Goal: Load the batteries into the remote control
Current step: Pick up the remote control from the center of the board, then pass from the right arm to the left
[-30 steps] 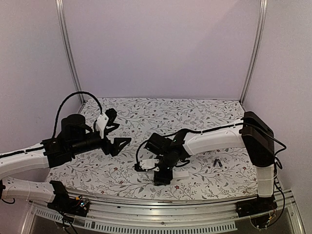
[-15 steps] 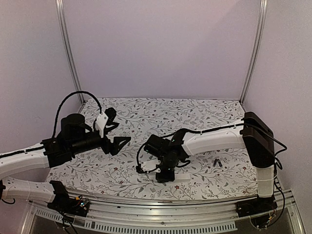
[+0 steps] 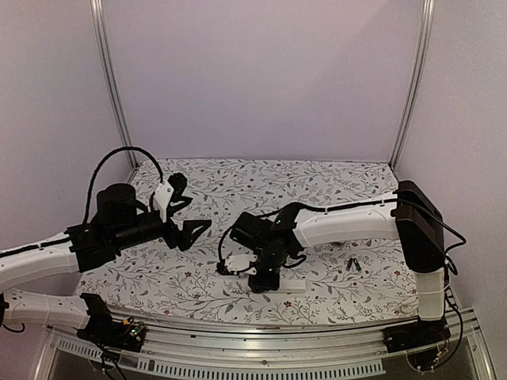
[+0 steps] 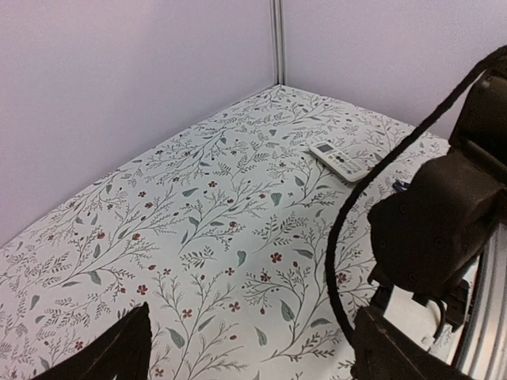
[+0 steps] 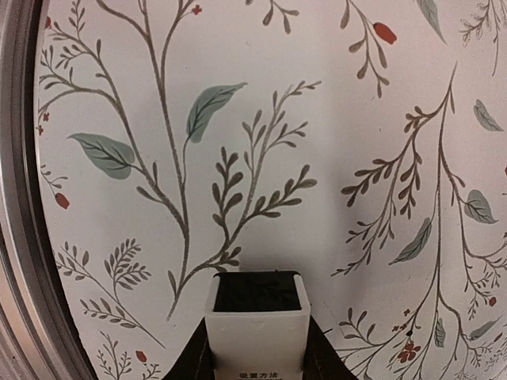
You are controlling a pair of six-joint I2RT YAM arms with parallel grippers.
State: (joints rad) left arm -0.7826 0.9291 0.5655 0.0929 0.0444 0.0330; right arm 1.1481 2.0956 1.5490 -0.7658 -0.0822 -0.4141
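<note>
At the left, the left arm reaches in over the near-left part of the flower-printed table. The left gripper hangs above the cloth, pointing right, with its fingers spread wide apart and nothing between them. In its wrist view a second remote, white with a small screen and buttons, lies flat on the cloth farther off towards the corner post. The black bulk of the other arm crowds the right of that view. Near the middle of the table, close to the near edge, the right gripper points down. Its dark fingers are clamped against both sides of the remote control, a white body whose end shows a dark rectangular hollow and a line of small print below it. Seen from above, the rest of that remote sticks out as a pale strip to the right of the gripper, low over the cloth. Whether it rests on the cloth cannot be told. Farther right the batteries lie on the cloth as a few tiny dark cells close together, well apart from the held remote and near the right arm's white forearm, which crosses from its upright base at the near-right corner.
</note>
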